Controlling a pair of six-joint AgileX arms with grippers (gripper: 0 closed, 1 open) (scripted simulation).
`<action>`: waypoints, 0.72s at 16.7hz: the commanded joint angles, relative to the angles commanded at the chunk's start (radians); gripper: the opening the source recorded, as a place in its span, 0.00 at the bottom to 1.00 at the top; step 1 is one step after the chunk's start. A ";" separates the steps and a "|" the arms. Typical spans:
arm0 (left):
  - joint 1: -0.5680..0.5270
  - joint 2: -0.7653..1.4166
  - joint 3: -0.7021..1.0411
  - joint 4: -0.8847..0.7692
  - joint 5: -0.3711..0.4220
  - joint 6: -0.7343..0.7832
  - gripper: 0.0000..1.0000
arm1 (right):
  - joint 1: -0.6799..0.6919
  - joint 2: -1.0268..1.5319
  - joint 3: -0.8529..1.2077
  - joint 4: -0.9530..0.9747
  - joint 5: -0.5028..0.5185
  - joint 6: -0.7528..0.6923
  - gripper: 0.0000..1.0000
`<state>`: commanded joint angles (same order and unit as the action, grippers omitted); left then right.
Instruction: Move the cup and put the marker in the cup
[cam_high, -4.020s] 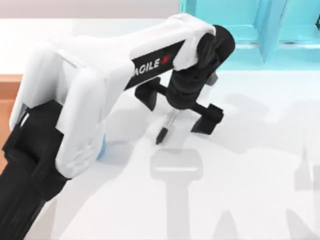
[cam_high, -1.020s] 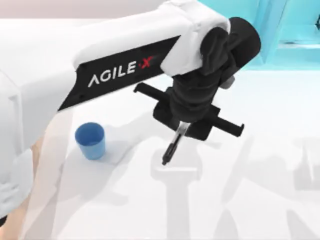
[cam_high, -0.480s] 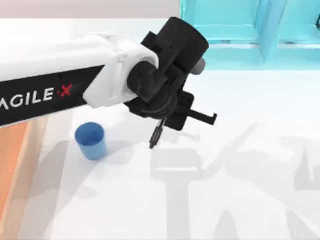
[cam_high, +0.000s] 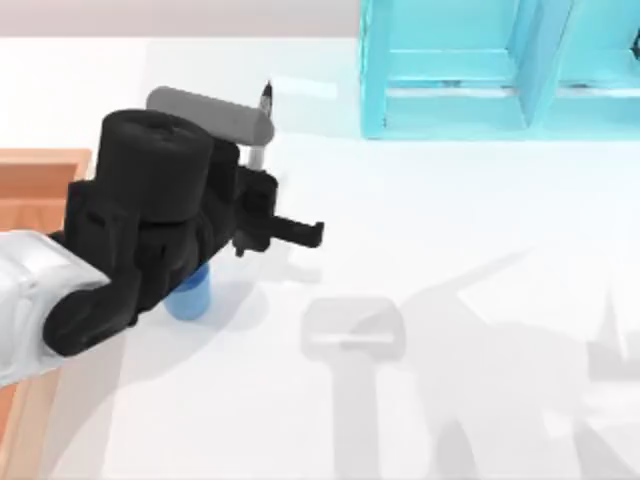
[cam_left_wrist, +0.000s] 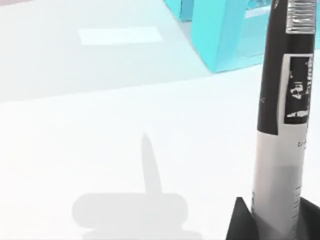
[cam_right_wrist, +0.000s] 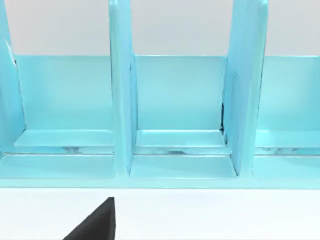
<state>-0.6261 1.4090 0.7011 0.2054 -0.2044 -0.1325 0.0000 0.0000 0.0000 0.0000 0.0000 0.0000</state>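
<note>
Fingers (cam_left_wrist: 245, 222) of left gripper (cam_left_wrist: 272, 225) seemingly clamped on grey-barrelled, black-capped marker (cam_left_wrist: 282, 125) above table to right of blue cup (cam_high: 188, 292).

A teal shelf unit (cam_high: 500, 70) with upright dividers stands at the far edge of the white table (cam_high: 480, 300), toward its right. A wooden tray (cam_high: 40, 190) lies at the table's left edge.
</note>
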 joint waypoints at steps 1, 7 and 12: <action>0.018 -0.051 -0.075 0.099 0.005 0.018 0.00 | 0.000 0.000 0.000 0.000 0.000 0.000 1.00; 0.108 -0.313 -0.441 0.605 0.040 0.117 0.00 | 0.000 0.000 0.000 0.000 0.000 0.000 1.00; 0.144 -0.423 -0.584 0.807 0.059 0.163 0.00 | 0.000 0.000 0.000 0.000 0.000 0.000 1.00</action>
<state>-0.4817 0.9858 0.1167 1.0129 -0.1451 0.0306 0.0000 0.0000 0.0000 0.0000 0.0000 0.0000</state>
